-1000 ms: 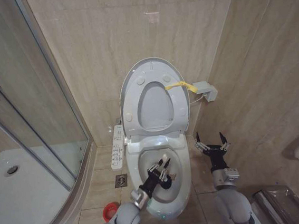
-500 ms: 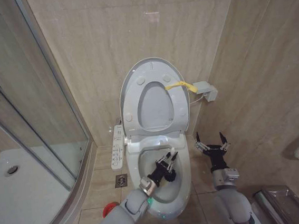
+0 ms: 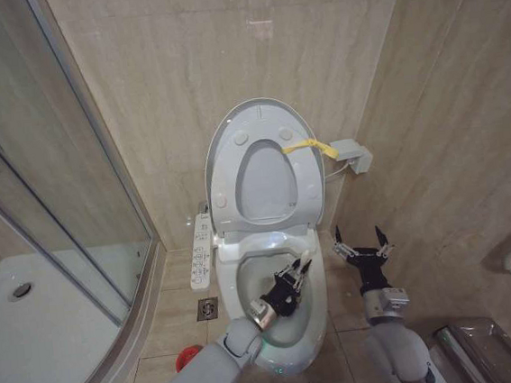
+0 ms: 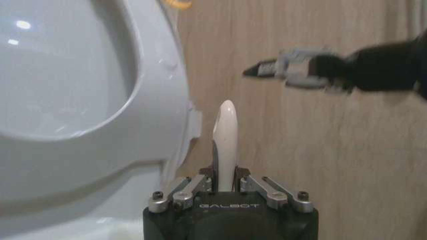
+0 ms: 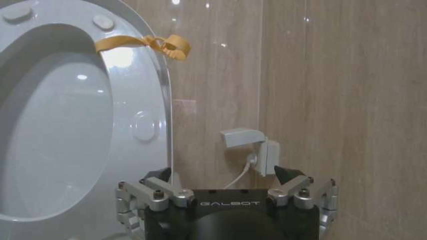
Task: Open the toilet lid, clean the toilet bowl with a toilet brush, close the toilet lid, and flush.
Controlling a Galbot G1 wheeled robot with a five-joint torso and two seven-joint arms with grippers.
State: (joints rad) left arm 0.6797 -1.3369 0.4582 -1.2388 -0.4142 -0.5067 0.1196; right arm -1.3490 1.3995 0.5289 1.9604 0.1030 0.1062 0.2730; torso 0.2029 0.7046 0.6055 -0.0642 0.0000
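Head view: left gripper (image 3: 297,273) clamped on toilet brush (image 4: 225,142) inside toilet bowl (image 3: 315,321), toilet lid (image 3: 262,164) raised, right gripper (image 3: 361,238) spread open, idle at right; best scrubbed under rim, bristles kept low.

The toilet lid (image 3: 259,159) is glossy white with a yellow loop tag (image 3: 309,146). The toilet bowl (image 3: 316,326) is white. The toilet brush (image 4: 225,142) has a white handle. The left gripper (image 3: 293,276) and right gripper (image 3: 360,238) are black and silver. Beige tiles (image 3: 164,92) cover the wall.

Red holder cup (image 3: 189,360); floor drain (image 3: 206,308)
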